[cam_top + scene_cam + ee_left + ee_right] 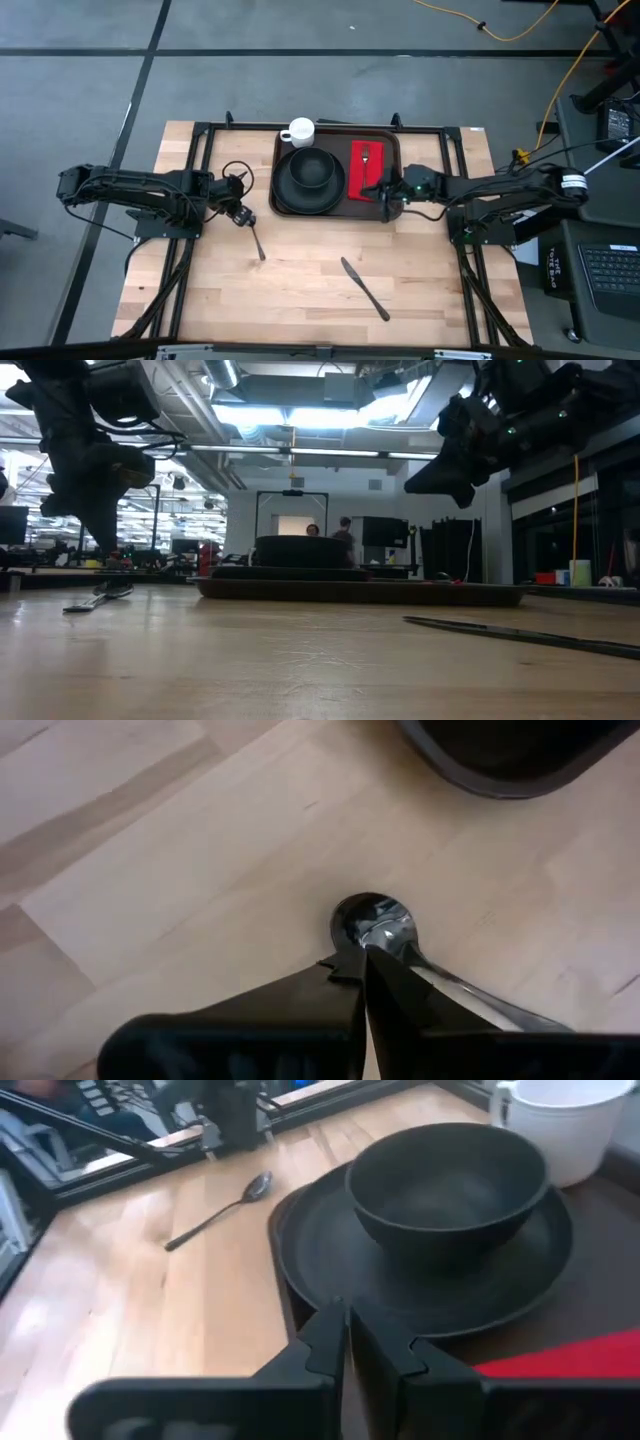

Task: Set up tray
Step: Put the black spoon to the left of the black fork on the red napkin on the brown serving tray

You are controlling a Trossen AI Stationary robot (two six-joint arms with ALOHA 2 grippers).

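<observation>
The left gripper (pixel 243 216) sits low over the bare wood of the table (pixel 300 300), its fingers (pixel 345 990) pressed together with nothing between them. Just in front of the fingertips lies a metal spoon (pixel 375 927), bowl end nearest the gripper; in the left wrist view the tips reach the edge of the bowl, though whether they actually touch it I cannot tell. In the high view the spoon's handle runs away from the gripper toward the table's near edge.

The tray (pixel 389 140), dark brown with rounded corners, lies well off to the left gripper's right, at the far middle of the table. The right gripper (pixel 385 190) hangs over the tray's near right corner (raised above it, as the low view shows), and its fingers (pixel 325 1345) are closed with only a thin slit between them, gripping nothing.

On the tray, just ahead of the right gripper, is a round black plate (pixel 330 1250) with a black bowl (pixel 447 1185) resting in it. Beyond the bowl stands a white mug (pixel 560 1120), at the tray's far left corner. Beside the right gripper, on the tray's right half, lies a red napkin (pixel 366 167) with a fork (pixel 366 155) on top of it.

A table knife (pixel 364 288) lies alone on the wood, well apart from both grippers, toward the near edge.
</observation>
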